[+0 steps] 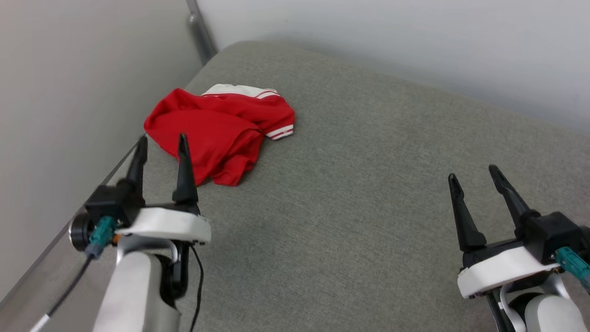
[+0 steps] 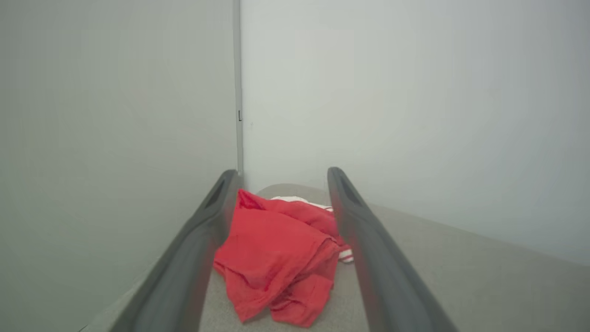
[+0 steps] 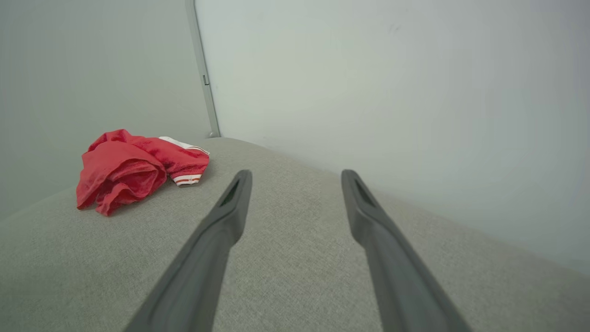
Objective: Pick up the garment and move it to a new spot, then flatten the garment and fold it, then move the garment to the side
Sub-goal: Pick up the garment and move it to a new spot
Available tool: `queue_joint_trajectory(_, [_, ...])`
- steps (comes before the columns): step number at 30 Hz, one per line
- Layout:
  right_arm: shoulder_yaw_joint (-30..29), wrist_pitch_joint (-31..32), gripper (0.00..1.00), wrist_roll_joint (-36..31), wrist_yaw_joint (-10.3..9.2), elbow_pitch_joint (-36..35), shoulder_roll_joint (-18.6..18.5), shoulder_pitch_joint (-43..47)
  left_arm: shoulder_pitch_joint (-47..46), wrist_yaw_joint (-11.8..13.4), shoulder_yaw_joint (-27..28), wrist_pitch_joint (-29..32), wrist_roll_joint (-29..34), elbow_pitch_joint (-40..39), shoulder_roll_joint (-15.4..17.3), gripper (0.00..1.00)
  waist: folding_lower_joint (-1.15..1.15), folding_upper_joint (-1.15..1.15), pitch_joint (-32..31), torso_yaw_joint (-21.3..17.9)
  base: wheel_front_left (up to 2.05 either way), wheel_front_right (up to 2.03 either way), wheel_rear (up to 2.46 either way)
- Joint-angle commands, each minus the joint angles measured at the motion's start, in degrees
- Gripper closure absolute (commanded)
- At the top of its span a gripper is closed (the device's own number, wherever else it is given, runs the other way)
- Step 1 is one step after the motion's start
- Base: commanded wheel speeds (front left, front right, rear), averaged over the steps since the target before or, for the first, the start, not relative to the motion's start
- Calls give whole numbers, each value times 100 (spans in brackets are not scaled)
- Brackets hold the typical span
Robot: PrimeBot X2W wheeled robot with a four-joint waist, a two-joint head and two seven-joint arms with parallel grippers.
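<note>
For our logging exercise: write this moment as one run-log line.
stage: pre-pick | garment: crumpled heap on grey surface | left tool: open, facing garment | right tool: open, empty

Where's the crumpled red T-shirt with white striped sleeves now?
Head view: the red T-shirt lies near the far left corner of the grey fabric surface, just beyond the left gripper.

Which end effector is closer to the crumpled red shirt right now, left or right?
Left. The left end effector is open just short of the red shirt, aimed at it. The right end effector, also open, is far off across the grey cushion.
</note>
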Motion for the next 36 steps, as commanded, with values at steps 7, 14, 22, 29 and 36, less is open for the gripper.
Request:
queue_joint_trajectory(7, [171, 64, 0, 30, -2, -138, -186, -427, -1452, -155, 442, 194, -183, 579, 563, 0, 0, 0, 676, -794, 0, 0, 0])
queue_joint_trajectory(14, [273, -63, 0, 102, -2, -151, -260, -798, -2563, -403, 855, 1352, -604, 1234, 1477, 0, 0, 0, 1374, -1518, 0, 0, 0])
queue_joint_trajectory(22, [319, -231, 0, 176, -2, -69, -273, -1054, -2948, -621, 933, 3649, -1182, 2355, 2297, 0, 0, 0, 1900, -1930, 0, 0, 0])
queue_joint_trajectory(29, [421, -307, 0, 235, -2, 41, -277, -1266, -2757, -510, 1068, 5374, -1649, 3056, 2482, 0, 0, 0, 2107, -2077, 0, 0, 0])
queue_joint_trajectory(36, [471, -317, 0, 309, -2, 103, -320, -1376, -2358, -235, 1236, 5855, -1897, 3331, 2336, 83, 0, 0, 2174, -2158, 0, 0, 0])
